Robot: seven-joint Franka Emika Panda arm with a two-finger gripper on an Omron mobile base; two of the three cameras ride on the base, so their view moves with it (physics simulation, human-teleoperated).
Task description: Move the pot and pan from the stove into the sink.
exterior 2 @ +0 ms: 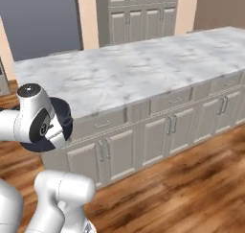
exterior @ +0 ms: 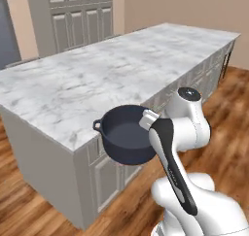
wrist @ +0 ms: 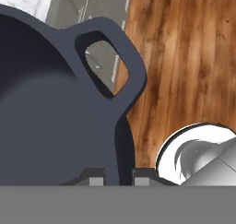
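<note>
The deep dark blue-grey pot (exterior: pixel 124 135) hangs upright in the air beside the marble counter's near corner, level with the countertop. My gripper (exterior: pixel 144 125) is shut on its right rim. In the hand view the pot wall (wrist: pixel 50 117) runs between my two fingertips, with one loop handle (wrist: pixel 115 57) above them, and the gripper (wrist: pixel 119 177) pinches the rim. From the right base view, a dark edge of the pot (exterior 2: pixel 67 124) peeks out behind my arm. The pan, the stove and the sink are out of view.
A long white marble island counter (exterior: pixel 97 79) stretches ahead, with grey cabinet doors (exterior 2: pixel 158 136) along its side. Tall grey cabinets (exterior 2: pixel 139 11) stand against the back wall. Wood floor (wrist: pixel 184 57) lies under the pot and around the base.
</note>
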